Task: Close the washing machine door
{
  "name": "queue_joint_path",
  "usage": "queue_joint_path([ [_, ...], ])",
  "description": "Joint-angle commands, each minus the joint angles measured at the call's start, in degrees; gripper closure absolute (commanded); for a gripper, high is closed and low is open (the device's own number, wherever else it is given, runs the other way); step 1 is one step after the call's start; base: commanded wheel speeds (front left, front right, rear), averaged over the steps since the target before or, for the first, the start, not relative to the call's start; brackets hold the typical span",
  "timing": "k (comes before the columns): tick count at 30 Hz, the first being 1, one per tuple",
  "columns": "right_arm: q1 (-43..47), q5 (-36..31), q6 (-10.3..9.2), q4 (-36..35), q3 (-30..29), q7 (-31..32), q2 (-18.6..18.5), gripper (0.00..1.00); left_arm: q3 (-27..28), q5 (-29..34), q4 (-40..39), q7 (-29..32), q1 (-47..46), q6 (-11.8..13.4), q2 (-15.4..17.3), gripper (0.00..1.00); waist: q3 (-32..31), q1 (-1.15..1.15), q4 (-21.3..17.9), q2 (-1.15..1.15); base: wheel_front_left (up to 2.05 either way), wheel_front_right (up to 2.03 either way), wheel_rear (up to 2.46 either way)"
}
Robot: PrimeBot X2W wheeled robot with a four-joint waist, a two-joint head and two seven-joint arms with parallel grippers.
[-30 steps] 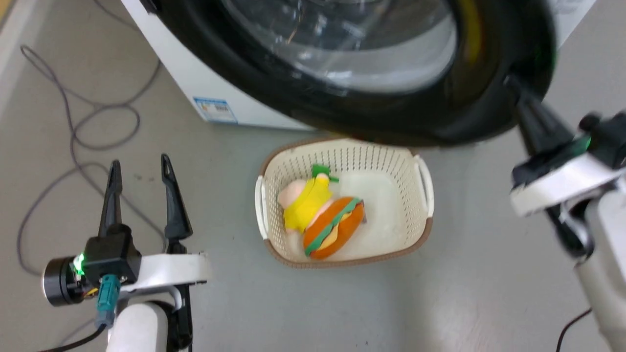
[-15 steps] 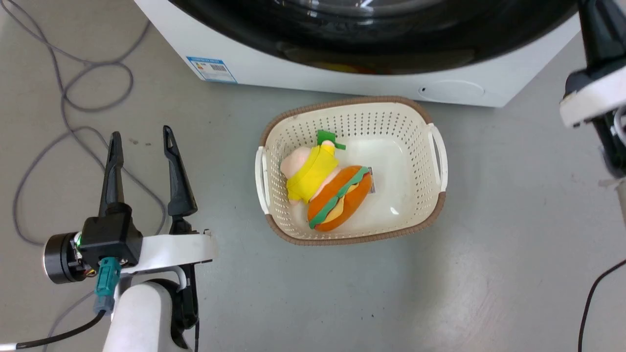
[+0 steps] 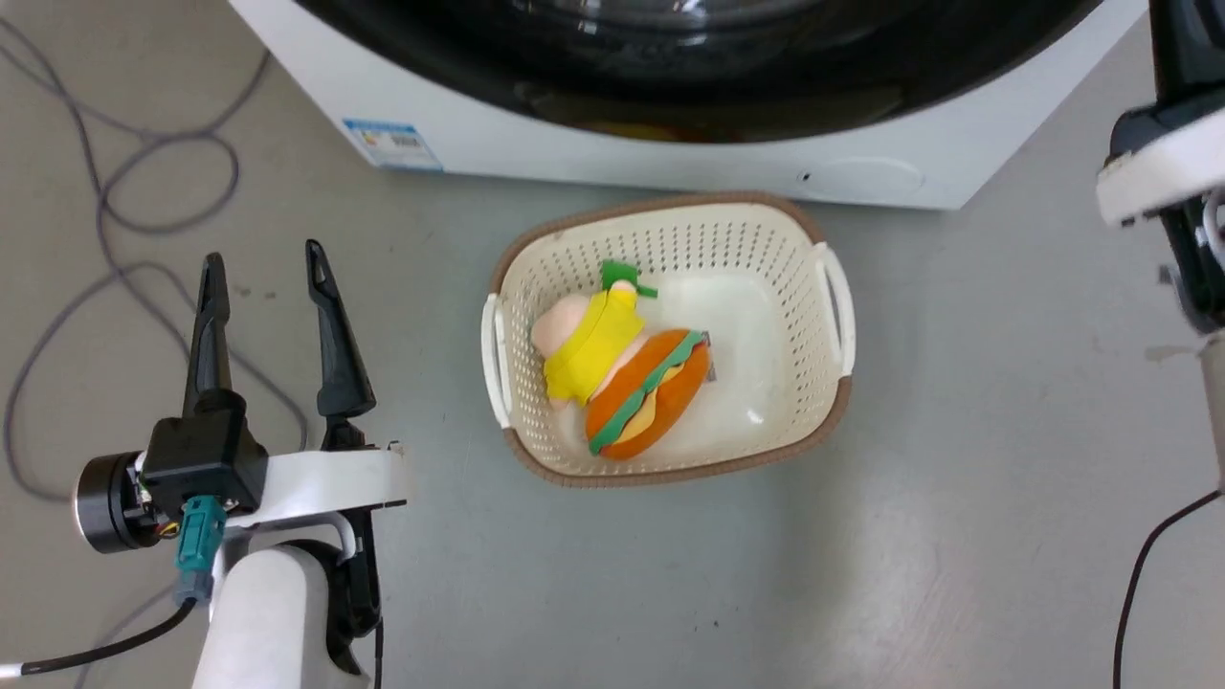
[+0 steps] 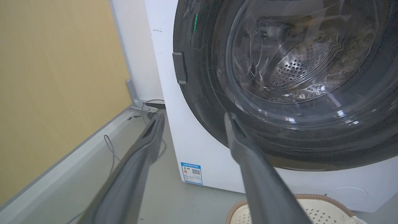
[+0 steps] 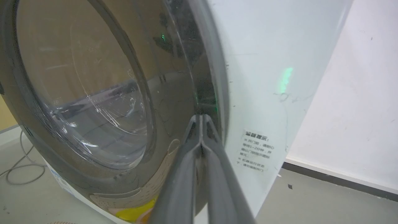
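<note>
Head view: door (image 3: 785, 110) sits at the top edge, black rim lying against the washer (image 3: 574, 158) front, no gap that I can see. Basket (image 3: 838, 316) with plush toys (image 3: 622, 383) is on the floor just in front of the washer, not touching it. Left gripper (image 3: 263, 258) hovers low left over the floor, fingers wide, empty, well apart from the door. Right arm (image 3: 1158, 172) reaches up at the right edge towards the rim, fingertips cut off by the frame.

Left wrist view: door face-on, rim flush on the white panel, steel drum (image 4: 298, 65) visible through the glass. Label (image 4: 192, 172) low on the front. Fingers spread, nothing between them.

Right wrist view: right gripper (image 5: 200, 119) has fingers pressed together, holding nothing, tips at the rim's outer edge by the seam with the washer front. Can't confirm contact.

Status: swing looks done, door seated. Can't tell if the latch has caught. Probably left: firm push at the rim, then back the right arm off.
</note>
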Motion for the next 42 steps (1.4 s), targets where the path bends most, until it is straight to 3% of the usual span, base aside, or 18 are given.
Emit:
queue_joint_path([
  [1, 4.2, -0.7, -0.05, -4.6, -0.7, -0.3, 0.3, 1.0, 0.7, 0.5, 0.4, -0.2, 1.1, -0.2, 0.0, 0.0, -2.9, 0.0, -1.3, 0.0, 0.0, 0.0, 0.0],
  [10, 19.6, -3.9, -0.05, -21.6, -7.6, -0.3, 4.0, 1.0, 2.4, 1.6, 2.0, -0.2, 5.1, -1.0, 0.2, 0.0, -10.6, 0.0, -4.9, 0.0, 0.0, 0.0, 0.0],
  [16, 29.6, -6.0, -0.05, -24.8, -9.6, -0.3, 8.7, 1.0, 2.9, 1.9, 3.1, -0.2, 8.4, -1.3, 0.2, 0.0, -15.7, 0.0, -7.3, 0.0, 0.0, 0.0, 0.0],
  [17, 31.3, -6.1, -0.05, -24.7, -9.7, -0.3, 9.5, 0.91, 2.9, 2.0, 3.3, -0.2, 9.0, -1.4, 0.2, 0.0, -16.4, 0.0, -7.5, 0.0, 0.0, 0.0, 0.0],
  [18, 32.8, -6.4, -0.05, -24.5, -9.8, -0.3, 10.2, 0.64, 2.9, 2.0, 3.5, -0.2, 9.5, -1.4, 0.2, 0.0, -17.2, 0.0, -7.8, 0.0, 0.0, 0.0, 0.0],
  [19, 34.1, -6.4, -0.05, -24.5, -9.9, -0.3, 10.9, 0.21, 2.9, 2.0, 3.7, -0.2, 10.0, -1.6, 0.2, 0.0, -17.9, 0.0, -8.0, 0.0, 0.0, 0.0, 0.0],
  [20, 35.4, -6.6, -0.05, -24.4, -10.0, -0.3, 11.5, 0.0, 3.0, 2.0, 4.0, -0.2, 10.5, -1.7, 0.2, 0.0, -18.6, 0.0, -8.3, 0.0, 0.0, 0.0, 0.0],
  [28, 45.2, -7.7, -0.05, -25.6, -11.5, -0.3, 15.1, 0.0, 2.9, 1.4, 5.8, -0.2, 14.1, -2.9, 0.2, 0.0, -23.6, 0.0, -9.3, 0.0, 0.0, 0.0, 0.0],
  [42, 54.8, -2.9, -0.05, -28.5, -12.2, -0.3, 15.7, 0.0, 2.9, 1.0, 8.2, -0.2, 18.5, -6.0, 0.5, 0.0, -27.5, 0.0, -8.8, 0.0, 0.0, 0.0, 0.0],
])
